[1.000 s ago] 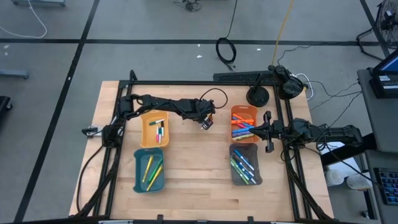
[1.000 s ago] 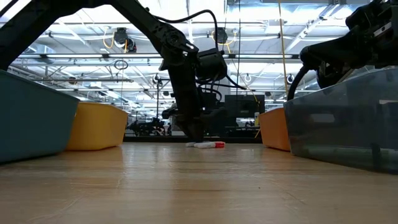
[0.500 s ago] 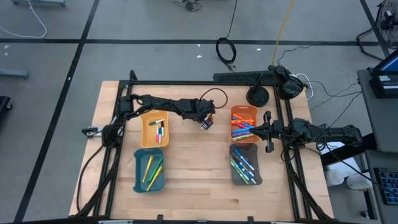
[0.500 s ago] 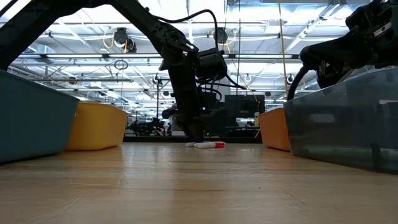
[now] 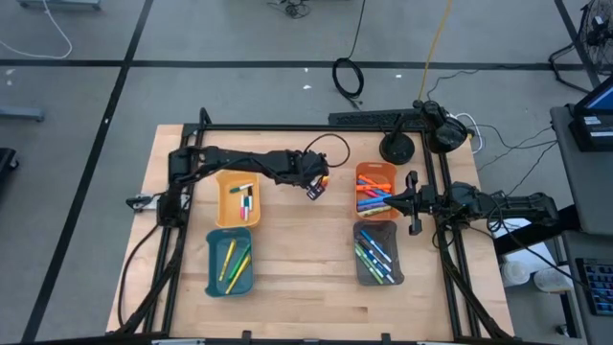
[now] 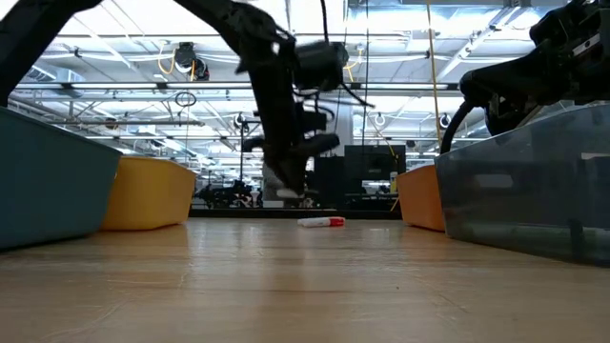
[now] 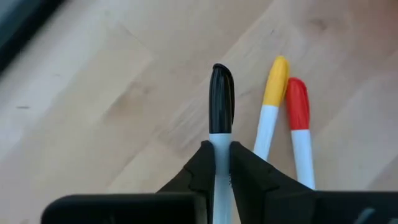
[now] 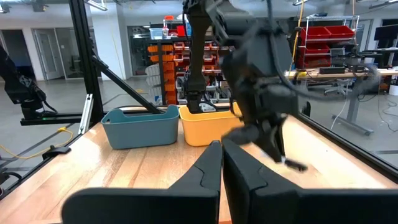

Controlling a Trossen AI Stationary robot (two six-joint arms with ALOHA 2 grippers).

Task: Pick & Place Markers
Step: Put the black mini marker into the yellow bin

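Note:
My left gripper (image 7: 221, 163) is shut on a thin white marker with a black cap (image 7: 221, 98), above the table's middle between the yellow tray (image 5: 238, 199) and the orange tray (image 5: 375, 190). The high view shows this gripper (image 5: 314, 186), and the low view shows it (image 6: 291, 191) raised off the wood. Below it, a yellow-capped marker (image 7: 270, 109) and a red-capped marker (image 7: 298, 124) lie side by side on the table; the low view shows the red-capped marker (image 6: 321, 222) too. My right gripper (image 8: 222, 155) waits shut at the right, beside the orange tray. My left gripper pinches the marker's white barrel (image 7: 221, 142), just behind the black cap, between its two fingers. The fingers slant down from above and cross the marker, whose cap end sticks out to one side of the fingertips (image 7: 203, 163). The marker is lifted clear of the table.
A teal tray (image 5: 230, 262) with markers stands at the near left, and a clear grey tray (image 5: 378, 254) with several markers at the near right. The yellow and orange trays also hold markers. Bare wood lies between the tray pairs.
My left gripper has risen from the table with the black-capped marker, which now hangs clear of the wood. The red-capped marker has stayed where it lay.

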